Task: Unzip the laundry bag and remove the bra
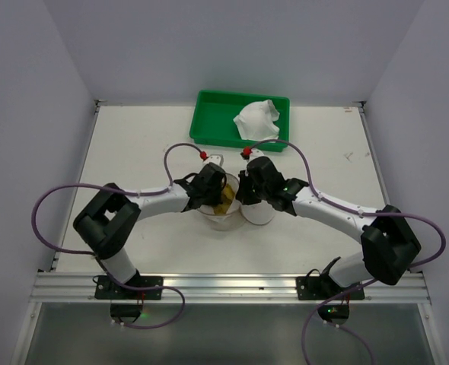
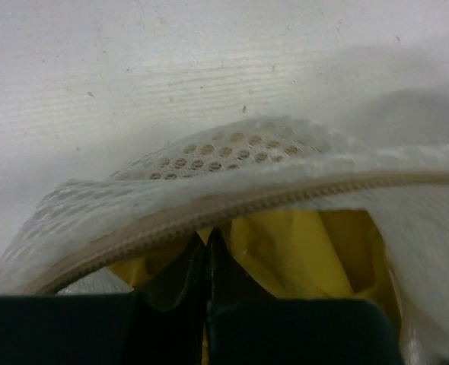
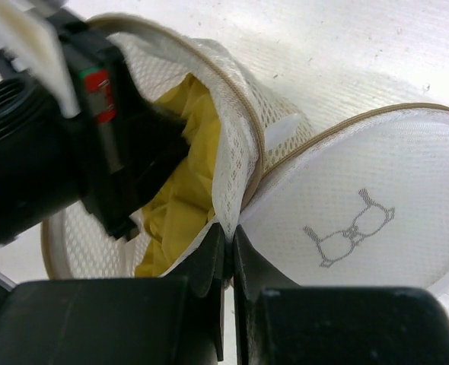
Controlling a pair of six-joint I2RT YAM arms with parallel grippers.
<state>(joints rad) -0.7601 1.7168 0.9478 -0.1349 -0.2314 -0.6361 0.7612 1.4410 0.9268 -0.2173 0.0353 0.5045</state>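
Observation:
The round cream mesh laundry bag [image 1: 223, 220] lies open in front of both arms, its lid [image 3: 361, 205] with a bra drawing folded out to the right. A yellow bra [image 3: 180, 171] fills the pouch. My left gripper [image 1: 211, 195] reaches into the opening; in the left wrist view its jaws [image 2: 208, 242] are shut with yellow bra fabric [image 2: 308, 251] pinched between them, under the zipper rim [image 2: 247, 201]. My right gripper [image 3: 230, 232] is shut on the bag's mesh wall [image 3: 236, 163] where pouch and lid meet. The zipper pull is hidden.
A green rectangular tray [image 1: 209, 100] stands at the back of the table and holds a crumpled white cloth [image 1: 256, 120]. White walls close in the left, right and back. The left arm's wrist [image 3: 49, 144] fills the left of the right wrist view.

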